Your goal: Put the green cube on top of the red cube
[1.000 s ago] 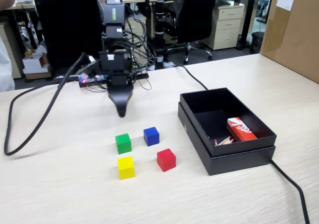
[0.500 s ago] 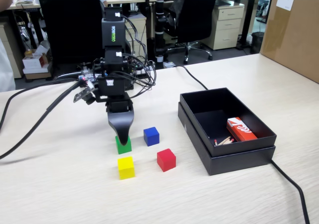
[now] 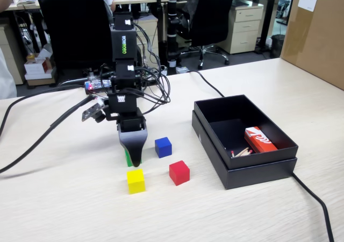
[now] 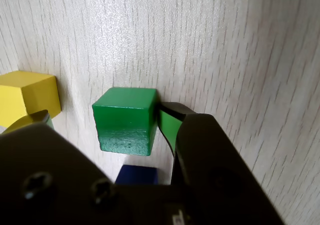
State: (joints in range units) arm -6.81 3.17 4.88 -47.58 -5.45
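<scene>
The green cube [image 4: 125,117] rests on the wooden table between my open jaws. In the wrist view the right green-padded finger [image 4: 167,125] touches its right face, and the left finger [image 4: 42,117] stands apart from it, by the yellow cube [image 4: 25,97]. In the fixed view my gripper [image 3: 134,158] points straight down and hides most of the green cube [image 3: 128,157]. The red cube [image 3: 179,172] sits on the table to the right of the gripper, a little nearer the camera; it is out of the wrist view.
A blue cube [image 3: 163,147] lies just right of the gripper and the yellow cube [image 3: 135,180] just in front. An open black box [image 3: 279,157] holding a red-and-white packet [image 3: 259,140] stands at right. A cardboard box [image 3: 317,32] stands at back right. Cables cross the table.
</scene>
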